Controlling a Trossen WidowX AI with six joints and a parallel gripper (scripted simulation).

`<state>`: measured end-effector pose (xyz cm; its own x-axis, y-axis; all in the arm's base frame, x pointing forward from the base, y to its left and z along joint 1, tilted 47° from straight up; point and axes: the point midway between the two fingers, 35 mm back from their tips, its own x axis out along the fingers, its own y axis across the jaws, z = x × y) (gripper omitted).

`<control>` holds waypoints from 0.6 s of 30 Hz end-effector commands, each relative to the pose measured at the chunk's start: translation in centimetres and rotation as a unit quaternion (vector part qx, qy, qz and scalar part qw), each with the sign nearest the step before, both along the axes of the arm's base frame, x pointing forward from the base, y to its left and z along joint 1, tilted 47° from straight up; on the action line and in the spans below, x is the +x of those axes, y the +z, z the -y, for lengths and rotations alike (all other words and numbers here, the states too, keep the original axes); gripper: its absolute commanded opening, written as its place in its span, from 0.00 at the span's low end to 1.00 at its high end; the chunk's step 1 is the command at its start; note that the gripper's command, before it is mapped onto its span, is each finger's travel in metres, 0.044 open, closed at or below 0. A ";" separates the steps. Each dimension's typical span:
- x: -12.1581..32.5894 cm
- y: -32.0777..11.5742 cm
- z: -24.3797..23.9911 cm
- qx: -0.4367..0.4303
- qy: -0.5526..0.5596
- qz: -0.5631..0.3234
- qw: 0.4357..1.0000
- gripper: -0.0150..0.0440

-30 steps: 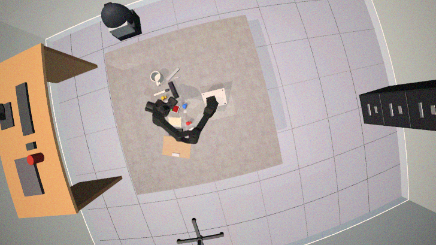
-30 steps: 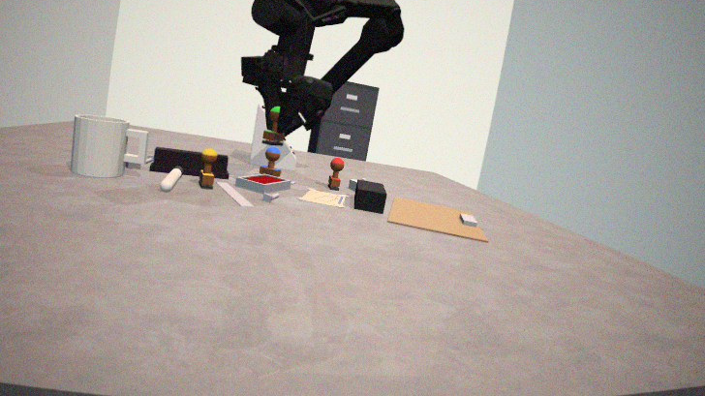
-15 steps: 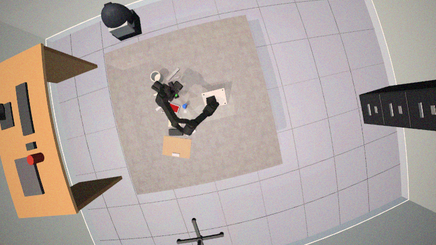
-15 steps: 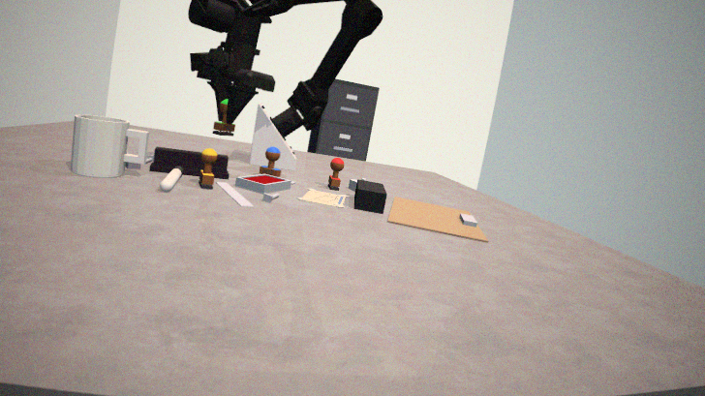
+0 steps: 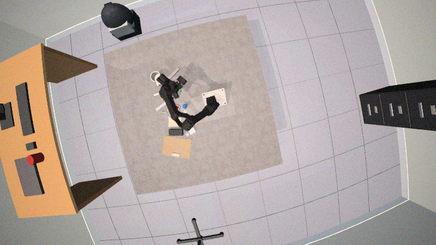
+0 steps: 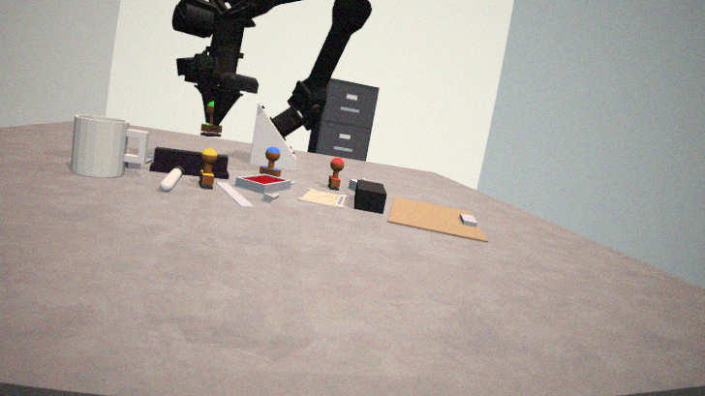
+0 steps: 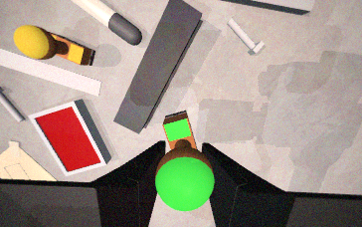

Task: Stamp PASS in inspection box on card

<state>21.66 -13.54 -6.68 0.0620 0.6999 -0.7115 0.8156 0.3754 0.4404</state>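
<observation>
My gripper is shut on the green-knobbed stamp. The stamp hangs upright in the air, its base below the fingertips, beside the long dark block in the wrist view. The red ink pad lies open, left of the gripper in the wrist view. The cream card lies flat beyond the pad, cut off by the wrist view's left side. Part of its outlined box shows there; whether it bears a print cannot be told.
The dark block lies near a yellow stamp and a white mug. A blue stamp stands behind the pad. A red stamp and a black box are near the card, with a brown board beyond.
</observation>
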 end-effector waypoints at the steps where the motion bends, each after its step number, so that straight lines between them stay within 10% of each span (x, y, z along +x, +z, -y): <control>1: -0.1 -0.7 -0.5 0.001 0.004 -0.002 1.000 0.25; 18: 0.2 -2.6 -2.5 0.001 0.004 -0.001 1.000 0.25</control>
<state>21.79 -11.79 -8.75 0.0568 0.6955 -0.7163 0.8097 0.3876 0.4406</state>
